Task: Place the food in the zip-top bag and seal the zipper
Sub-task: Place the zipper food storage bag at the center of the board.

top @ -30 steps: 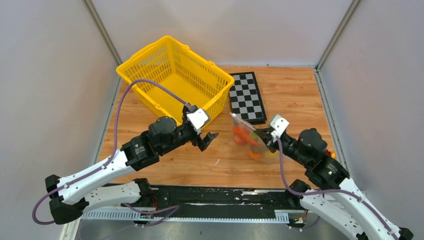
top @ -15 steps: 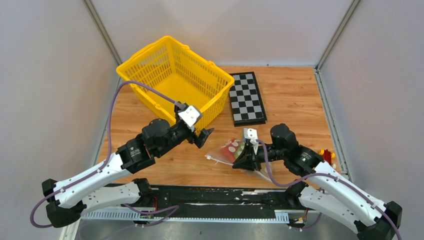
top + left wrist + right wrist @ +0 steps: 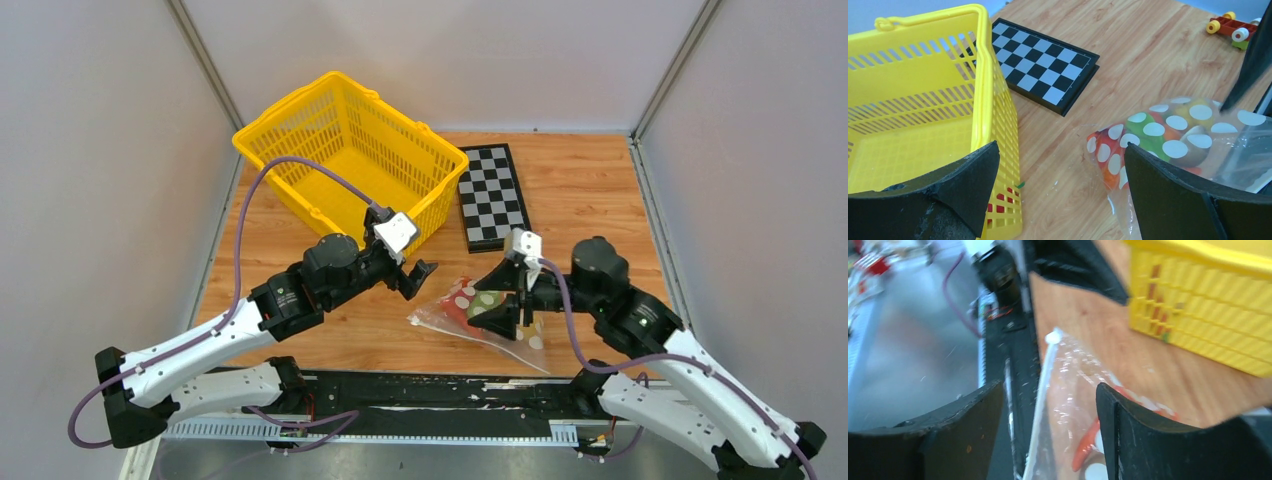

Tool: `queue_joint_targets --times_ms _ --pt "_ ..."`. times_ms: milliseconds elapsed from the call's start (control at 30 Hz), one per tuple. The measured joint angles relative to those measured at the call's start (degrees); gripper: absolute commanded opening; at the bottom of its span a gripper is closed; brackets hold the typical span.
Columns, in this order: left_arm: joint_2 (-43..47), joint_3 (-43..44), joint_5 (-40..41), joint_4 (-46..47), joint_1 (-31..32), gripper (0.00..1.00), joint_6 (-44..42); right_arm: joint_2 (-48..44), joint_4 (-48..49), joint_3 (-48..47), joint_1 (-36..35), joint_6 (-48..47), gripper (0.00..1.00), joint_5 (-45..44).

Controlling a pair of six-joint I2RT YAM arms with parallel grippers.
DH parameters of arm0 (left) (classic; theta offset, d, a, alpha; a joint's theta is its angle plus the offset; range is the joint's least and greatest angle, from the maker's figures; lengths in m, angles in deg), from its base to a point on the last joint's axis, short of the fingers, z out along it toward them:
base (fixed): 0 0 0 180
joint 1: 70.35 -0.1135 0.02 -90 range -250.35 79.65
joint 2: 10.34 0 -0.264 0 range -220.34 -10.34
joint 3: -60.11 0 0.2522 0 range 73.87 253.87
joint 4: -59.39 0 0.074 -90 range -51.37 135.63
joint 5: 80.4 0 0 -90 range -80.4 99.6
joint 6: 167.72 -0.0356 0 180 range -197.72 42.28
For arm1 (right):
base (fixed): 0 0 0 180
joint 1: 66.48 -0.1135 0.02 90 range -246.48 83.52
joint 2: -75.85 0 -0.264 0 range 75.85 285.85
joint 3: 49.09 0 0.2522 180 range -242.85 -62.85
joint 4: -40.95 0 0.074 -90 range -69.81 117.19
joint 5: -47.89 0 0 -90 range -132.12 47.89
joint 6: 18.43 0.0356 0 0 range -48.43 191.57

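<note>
The zip-top bag (image 3: pixel 450 306), clear with white dots, lies flat on the wood near the table's front edge. The food (image 3: pixel 1148 137) shows through it: orange, green and red pieces, and a red chili (image 3: pixel 1087 441). The pale zipper (image 3: pixel 1042 390) runs along the bag's near edge. My right gripper (image 3: pixel 497 300) hovers over the bag with its jaws apart, the zipper strip below the gap (image 3: pixel 1049 387) and nothing pinched. My left gripper (image 3: pixel 418 281) hangs open just left of the bag, between bag and basket, holding nothing (image 3: pixel 1060 150).
A yellow mesh basket (image 3: pixel 290 112) stands at the back left, its wall (image 3: pixel 998 115) close beside my left fingers. A folded chessboard (image 3: pixel 492 195) lies behind the bag. A small toy of coloured blocks (image 3: pixel 1233 27) sits near the right edge.
The right gripper carried the bag toward the table's front edge, laid it flat on the table, and opened its jaws off it. The left arm shifted only slightly.
</note>
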Motion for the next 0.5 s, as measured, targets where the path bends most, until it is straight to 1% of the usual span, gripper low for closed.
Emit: queue_joint_targets --times_ms 67,133,167,233,267,367,433,500 --pt "0.0 0.0 -0.4 0.0 0.0 1.0 0.2 -4.0 0.3 0.0 -0.1 1.8 0.75 -9.1" --pt "0.0 0.0 -0.6 0.0 0.0 1.0 0.4 -5.6 0.5 0.1 -0.1 3.4 0.74 -17.4" --pt "0.0 0.0 -0.6 0.0 0.0 1.0 0.5 -5.8 0.4 0.1 0.1 5.0 0.73 -24.5" --pt "-0.1 0.0 -0.6 0.0 0.0 1.0 0.5 -3.8 -0.4 0.6 1.3 8.3 0.73 -34.4" --pt "-0.1 0.0 -0.6 0.0 0.0 1.0 0.6 -2.0 -0.7 1.1 2.3 10.2 0.73 -38.1" --pt "-0.7 0.0 -1.0 0.0 0.0 1.0 0.7 4.9 -1.3 3.1 5.4 15.5 0.71 -42.8" --pt "-1.1 0.0 -1.3 0.0 0.0 1.0 0.9 11.3 -1.8 5.1 6.7 18.8 0.7 -43.4" --pt "-1.4 0.0 -1.7 0.0 0.0 1.0 1.0 15.5 -3.2 6.5 7.1 20.3 0.68 -41.9"
